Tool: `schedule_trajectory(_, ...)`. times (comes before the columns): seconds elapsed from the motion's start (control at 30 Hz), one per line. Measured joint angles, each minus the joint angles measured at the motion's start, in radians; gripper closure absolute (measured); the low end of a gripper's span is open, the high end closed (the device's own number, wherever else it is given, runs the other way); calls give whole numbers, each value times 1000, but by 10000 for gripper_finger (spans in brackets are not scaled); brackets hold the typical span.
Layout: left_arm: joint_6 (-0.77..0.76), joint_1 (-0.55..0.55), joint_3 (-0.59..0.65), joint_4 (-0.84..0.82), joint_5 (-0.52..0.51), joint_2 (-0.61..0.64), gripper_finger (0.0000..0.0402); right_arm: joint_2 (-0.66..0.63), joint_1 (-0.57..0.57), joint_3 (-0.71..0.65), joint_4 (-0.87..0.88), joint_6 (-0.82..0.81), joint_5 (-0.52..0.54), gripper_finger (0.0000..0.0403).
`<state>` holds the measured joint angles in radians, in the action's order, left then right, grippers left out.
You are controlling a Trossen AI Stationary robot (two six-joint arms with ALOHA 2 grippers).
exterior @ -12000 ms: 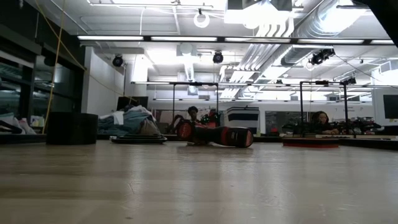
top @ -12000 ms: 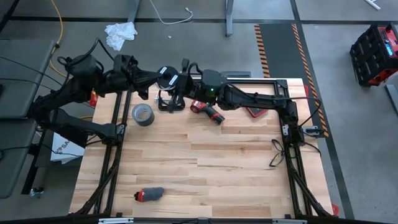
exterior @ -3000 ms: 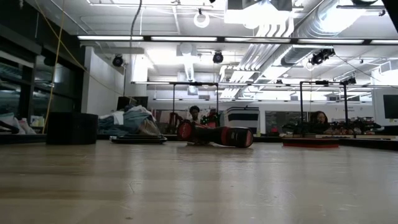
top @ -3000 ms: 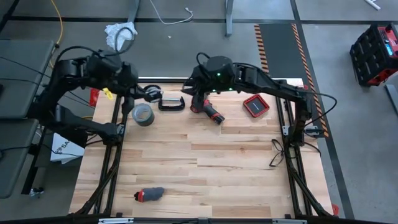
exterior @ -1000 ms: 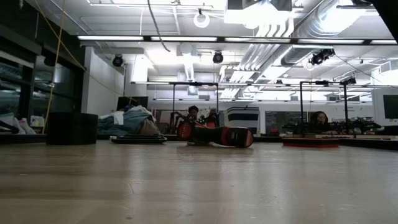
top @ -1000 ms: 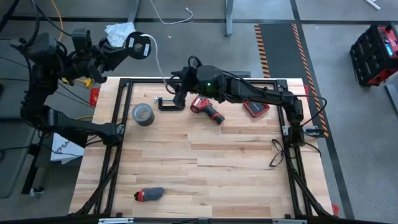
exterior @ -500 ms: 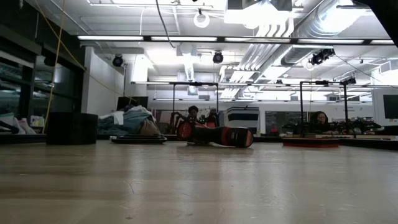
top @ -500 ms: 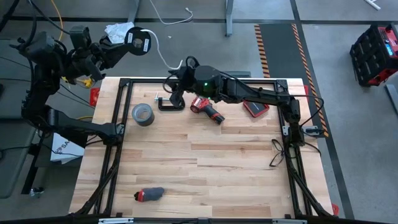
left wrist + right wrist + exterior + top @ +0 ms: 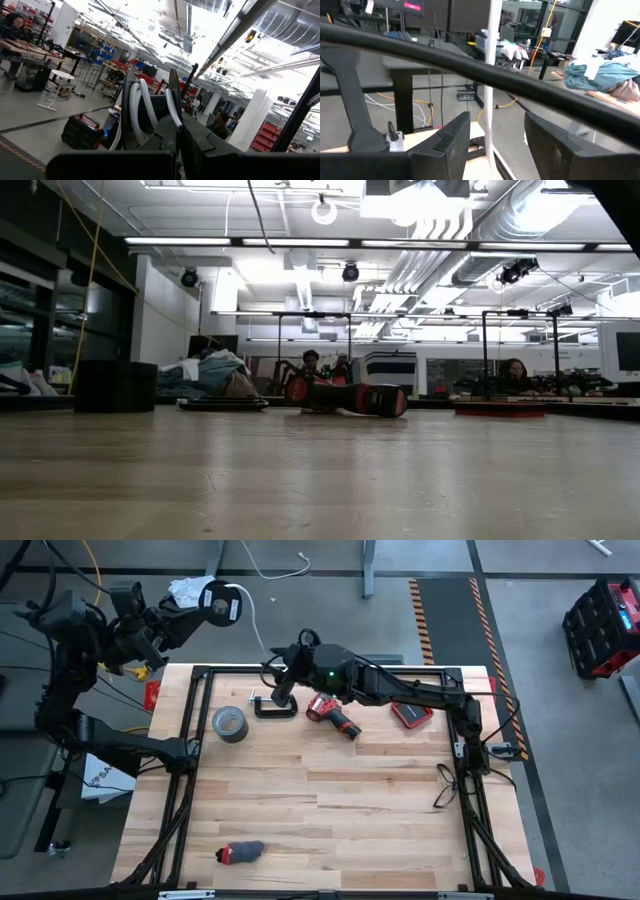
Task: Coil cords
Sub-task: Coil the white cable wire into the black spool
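The left gripper (image 9: 200,602), clamped shut on the small round black disc (image 9: 219,602), held the thin white cable (image 9: 254,628) slack; the cable ran between the right gripper's (image 9: 274,673) spread, empty fingers (image 9: 451,136) and could have slipped out.

High view: even overhead light, bright, no hard shadows; soft dim shade under the arms near the far edge of the tabletop (image 9: 330,800). Wood grain sharp corner to corner, little edge distortion.

Low view: ceiling strip lights (image 9: 300,242) blow out to white glare w/ a big hot patch top centre. Tabletop near edge blurred, out of focus in the foreground; room behind reasonably sharp. Faint sheen on the wood.

Left wrist view: strong backlight, ceiling area washed out white; close dark parts at bottom underexposed, soft.

Right wrist view: near dark fingers (image 9: 452,137) & bar blurred, bkgd moderately sharp, light even, mild glare on the white cable (image 9: 490,100).
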<state>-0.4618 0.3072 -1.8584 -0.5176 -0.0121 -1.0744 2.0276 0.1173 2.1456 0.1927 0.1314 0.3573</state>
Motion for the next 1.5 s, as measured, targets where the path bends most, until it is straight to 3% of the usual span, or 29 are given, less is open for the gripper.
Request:
schedule_trajectory(0.27, -6, 0, 0, -1, 0, -2, 402, 17, 7, 0, -17, -1, 12, 225)
schedule_trajectory(0.57, -8, 0, 0, 0, 0, -2, 402, 19, 7, 0, -26, -27, 33, 315)
schedule_trajectory(0.9, -9, 0, 0, 0, -1, -3, 401, 22, 14, 0, -42, -22, 33, 327)
schedule_trajectory(1.13, -8, 0, 0, -1, -24, -1, 401, 22, 14, 0, -40, -20, 36, 379)
schedule_trajectory(1.5, -9, 0, 0, 0, -27, 0, 401, 22, 14, 0, -39, -18, 36, 354)
